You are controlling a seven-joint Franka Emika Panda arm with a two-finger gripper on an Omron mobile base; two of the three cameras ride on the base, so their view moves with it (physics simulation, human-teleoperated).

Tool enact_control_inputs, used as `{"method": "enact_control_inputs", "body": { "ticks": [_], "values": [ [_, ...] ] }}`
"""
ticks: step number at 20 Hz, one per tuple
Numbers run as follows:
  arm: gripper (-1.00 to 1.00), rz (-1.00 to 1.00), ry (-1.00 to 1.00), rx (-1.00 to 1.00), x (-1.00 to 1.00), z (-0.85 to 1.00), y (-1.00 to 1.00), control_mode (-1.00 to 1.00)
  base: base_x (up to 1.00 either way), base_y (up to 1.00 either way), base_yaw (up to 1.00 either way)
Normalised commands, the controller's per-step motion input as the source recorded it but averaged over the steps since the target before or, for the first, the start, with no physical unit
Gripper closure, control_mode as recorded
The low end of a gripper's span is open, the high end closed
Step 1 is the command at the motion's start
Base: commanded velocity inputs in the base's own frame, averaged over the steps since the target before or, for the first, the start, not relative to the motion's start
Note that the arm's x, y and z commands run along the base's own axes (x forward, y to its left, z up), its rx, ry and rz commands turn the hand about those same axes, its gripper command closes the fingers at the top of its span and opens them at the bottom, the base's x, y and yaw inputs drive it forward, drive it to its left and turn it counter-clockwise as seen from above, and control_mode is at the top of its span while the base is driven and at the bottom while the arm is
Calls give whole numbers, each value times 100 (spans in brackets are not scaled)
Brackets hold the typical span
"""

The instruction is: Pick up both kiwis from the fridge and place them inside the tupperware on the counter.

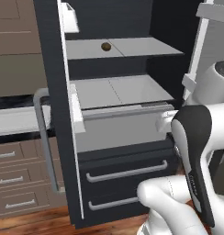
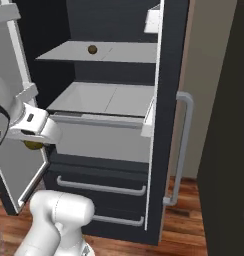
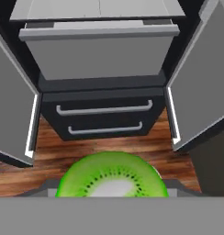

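The fridge (image 1: 118,151) stands open, both doors swung wide. A dull brown kiwi (image 1: 105,46) lies on its upper light grey shelf, also seen as kiwi (image 2: 92,49). My gripper (image 2: 32,142) hangs in front of the fridge's right side at drawer height, shut on the bright green kiwi (image 3: 112,176). That kiwi's cut face looms large low in the hand view and hides the fingertips. A sliver of it peeks out under the hand (image 2: 29,146). The white tupperware (image 1: 15,121) rests on the black counter (image 1: 8,102) left of the fridge.
The left fridge door (image 1: 56,92) with its grey bar handle (image 1: 42,137) juts out between me and the counter. The right door (image 2: 14,165) stands open beside the arm. Tan drawers (image 1: 13,179) sit under the counter. Wood floor (image 3: 104,147) lies below.
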Motion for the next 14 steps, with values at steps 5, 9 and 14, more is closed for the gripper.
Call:
{"method": "enact_control_inputs", "body": {
  "ticks": [5,9,14],
  "values": [
    [100,0,0,0,0,0,0,100,-100,26,-8],
    [100,0,0,0,0,0,0,100,-86,68,4],
    [100,0,0,0,0,0,0,100,-64,96,30]
  ]
}}
